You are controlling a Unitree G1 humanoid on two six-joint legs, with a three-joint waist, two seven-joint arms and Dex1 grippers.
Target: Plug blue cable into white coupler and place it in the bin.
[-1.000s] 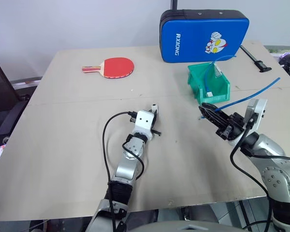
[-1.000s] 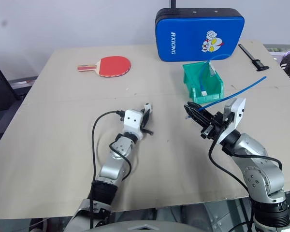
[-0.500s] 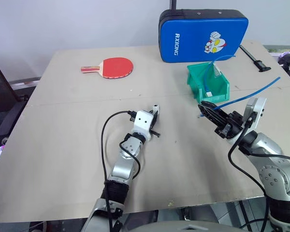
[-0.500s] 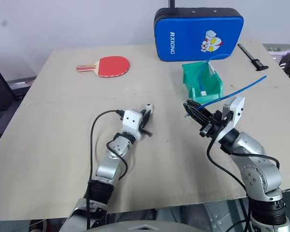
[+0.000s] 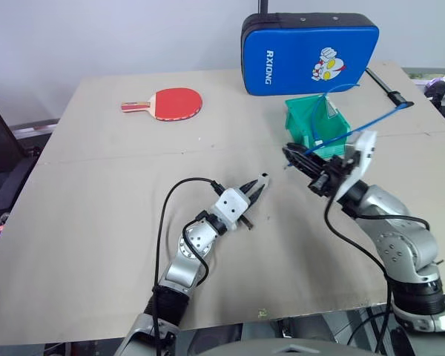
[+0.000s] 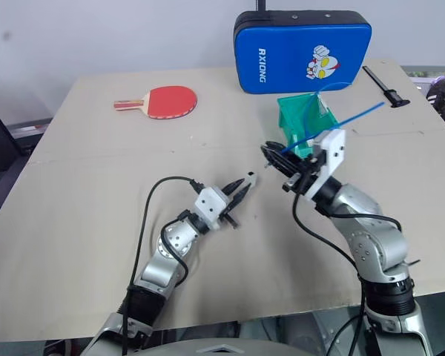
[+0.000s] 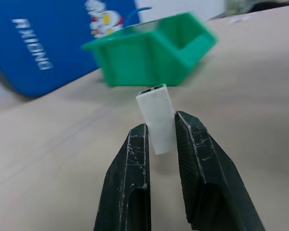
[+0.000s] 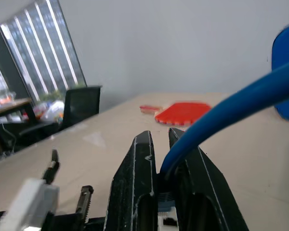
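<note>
While my left jaws [image 7: 160, 144] pinch the white coupler [image 7: 156, 118], socket outward for mating, the bin [image 7: 149, 55] waits farther off. Rightward, my right jaws [image 8: 162, 159] clamp the blue cable [image 8: 231, 108] near its plug. Overhead, both meet mid-bench [image 5: 96, 185].

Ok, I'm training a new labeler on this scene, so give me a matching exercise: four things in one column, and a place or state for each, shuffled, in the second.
Things:
1. white coupler
2. blue cable
3. bin
4. red paddle

Places or states:
A. lies flat at the far left of the table
B. pinched in the left gripper
C. stands before the blue case, a second cord inside
D. clamped in the right gripper

Pairs: 1-B, 2-D, 3-C, 4-A
</note>
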